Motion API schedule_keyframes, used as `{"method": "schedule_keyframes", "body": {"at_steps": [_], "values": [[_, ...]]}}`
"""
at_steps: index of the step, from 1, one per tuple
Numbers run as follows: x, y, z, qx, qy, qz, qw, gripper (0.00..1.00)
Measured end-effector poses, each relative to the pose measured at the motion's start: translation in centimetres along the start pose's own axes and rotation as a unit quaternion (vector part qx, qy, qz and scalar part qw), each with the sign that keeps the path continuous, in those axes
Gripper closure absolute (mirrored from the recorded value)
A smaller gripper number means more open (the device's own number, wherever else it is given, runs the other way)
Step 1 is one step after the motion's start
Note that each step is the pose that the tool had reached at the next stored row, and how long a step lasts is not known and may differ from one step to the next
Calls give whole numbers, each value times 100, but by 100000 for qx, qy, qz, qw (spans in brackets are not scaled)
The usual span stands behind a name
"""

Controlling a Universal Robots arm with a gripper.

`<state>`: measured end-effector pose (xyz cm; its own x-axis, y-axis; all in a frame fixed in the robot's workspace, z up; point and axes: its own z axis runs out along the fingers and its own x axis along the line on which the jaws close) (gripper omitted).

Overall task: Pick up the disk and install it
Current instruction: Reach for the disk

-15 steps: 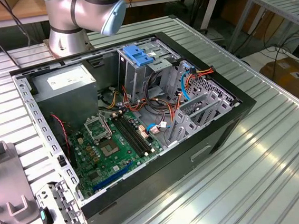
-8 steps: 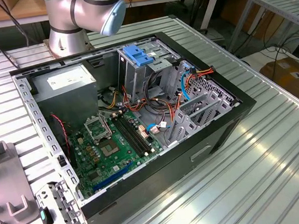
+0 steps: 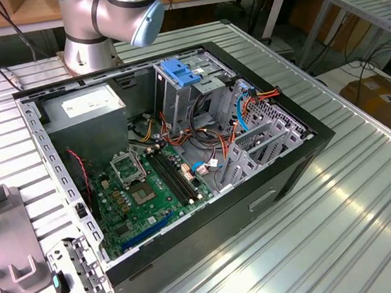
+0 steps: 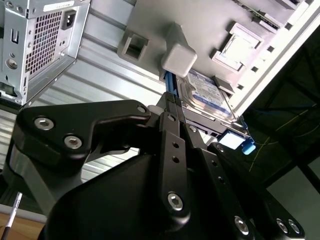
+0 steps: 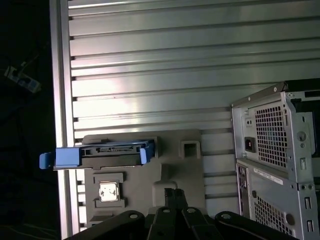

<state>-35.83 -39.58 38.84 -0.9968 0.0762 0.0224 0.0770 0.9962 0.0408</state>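
Note:
The disk [image 4: 207, 92] lies on a grey holder plate [image 4: 150, 20]; its white label with a blue band faces the second wrist view. In the first wrist view the disk [image 5: 102, 152] shows edge-on, with blue rails and a blue tab at its end. My gripper [image 5: 175, 192] hangs above the plate, off to one side of the disk, its black fingers [image 4: 170, 120] pressed together with nothing between them. In the second wrist view the gripper [image 4: 172, 99] has its tips close to the disk's blue rail; whether they touch is unclear.
An open computer case [image 3: 288, 172] lies on the ribbed metal table [image 3: 367, 206], with a metal drive cage topped by a blue tab [image 3: 178, 72] and a grey power supply [image 3: 84, 105]. Its rear panel [image 5: 275, 150] stands beside the holder plate [image 3: 3, 234]. A small square chip [image 5: 108, 192] sits in the plate.

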Motion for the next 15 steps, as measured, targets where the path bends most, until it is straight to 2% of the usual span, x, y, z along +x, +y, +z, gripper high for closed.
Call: {"method": "schedule_keyframes", "body": {"at_steps": [9,12,15], "values": [[150,-11,6,11,126,11,100000,89],[236,-9,10,13,152,8,100000,89],[360,12,19,13,163,13,100000,89]]}}
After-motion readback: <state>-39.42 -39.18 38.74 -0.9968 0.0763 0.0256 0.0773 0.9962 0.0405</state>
